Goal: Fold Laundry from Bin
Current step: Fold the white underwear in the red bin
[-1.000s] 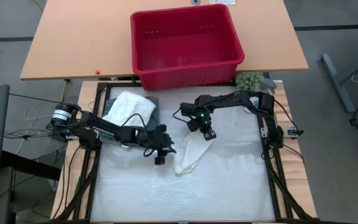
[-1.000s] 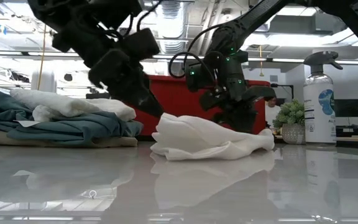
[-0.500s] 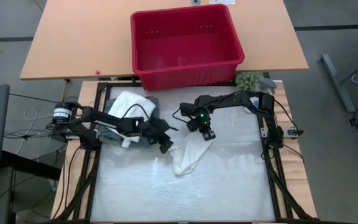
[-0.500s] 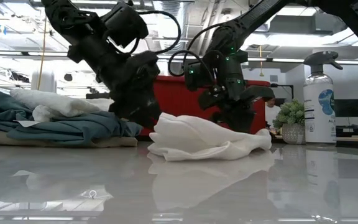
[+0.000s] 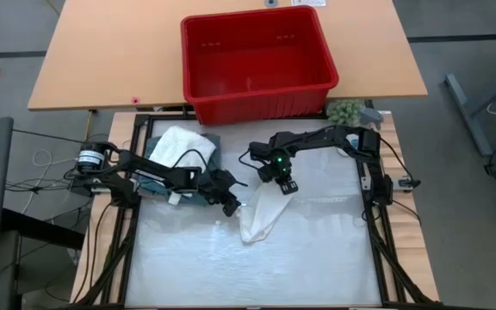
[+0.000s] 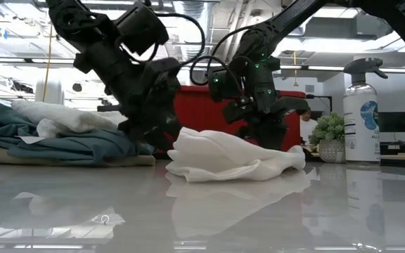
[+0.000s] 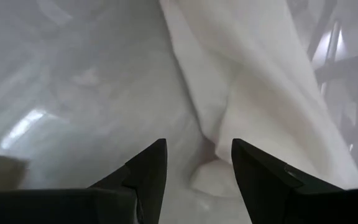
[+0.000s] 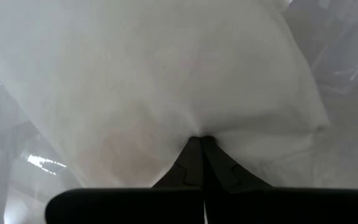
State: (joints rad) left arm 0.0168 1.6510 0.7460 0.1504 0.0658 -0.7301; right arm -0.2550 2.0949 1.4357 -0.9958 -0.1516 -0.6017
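Observation:
A white garment (image 5: 260,213) lies crumpled on the table's middle (image 6: 227,161). My right gripper (image 5: 287,185) points down at the garment's far right end and is shut on it. My left gripper (image 5: 230,204) stands open, slanting down at the garment's left edge (image 7: 211,174), a fingertip on either side of a cloth lump; I cannot tell whether it touches. The red bin (image 5: 257,58) stands beyond the table's far edge. A white piece lies on teal cloth (image 5: 182,149) at the far left. My right gripper pinches a bunch of the white garment at its far right end (image 8: 199,127) between its two shut fingers (image 8: 193,163), coming from above. Creases run out from the pinch. The rest of the garment lies slack on the table.
A laundry pile (image 6: 62,133) sits at the table's far left, close behind my left arm. A small potted plant (image 5: 345,111) and a spray bottle (image 6: 362,112) stand at the far right corner. The table's near half (image 5: 248,267) is bare.
My left gripper has moved a little toward the far edge and the white garment, and its wrist has rolled. Its fingers have kept the same gap. My right gripper has held still on the garment.

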